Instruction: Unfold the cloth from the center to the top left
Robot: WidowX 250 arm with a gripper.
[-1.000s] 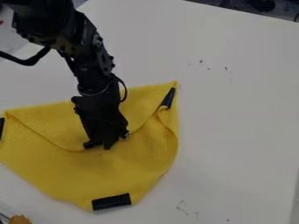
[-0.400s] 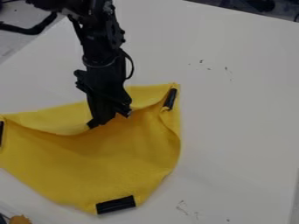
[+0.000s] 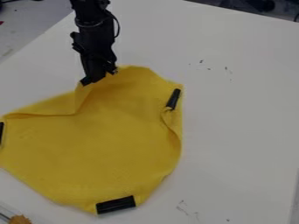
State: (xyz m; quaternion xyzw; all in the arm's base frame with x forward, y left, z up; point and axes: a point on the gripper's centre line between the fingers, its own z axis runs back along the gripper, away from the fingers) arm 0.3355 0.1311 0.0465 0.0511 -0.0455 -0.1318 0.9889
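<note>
The smooth white tabletop point(image 3: 245, 109) carried the broad yellow fabric cloth point(image 3: 111, 140), which spread over the left and near-middle part of it. The black jointed robot arm point(image 3: 92, 13) came in from the far edge, left of the middle, and ended in the black two-finger gripper point(image 3: 99, 77). That gripper seemed clamped on the cloth's far edge, which rose to meet its tips; the small pinch itself was hard to make out.

Nearly all the cloth lay on the near side of the gripper, reaching off both left and right. From the grip, a slanting crease point(image 3: 76, 101) ran nearer and slightly left, then bent along the left part of the far edge. The next move probably called for drawing the held edge farther and leftward, away from the cloth's middle, before lowering it; a slack pull might have let that left part stay folded.

Three short black strips sat at the cloth's border: near point(image 3: 116, 204), right point(image 3: 173, 99) and left point(image 3: 1, 132). A small orange-brown bristly thing point(image 3: 20, 219) lay at the near left.
</note>
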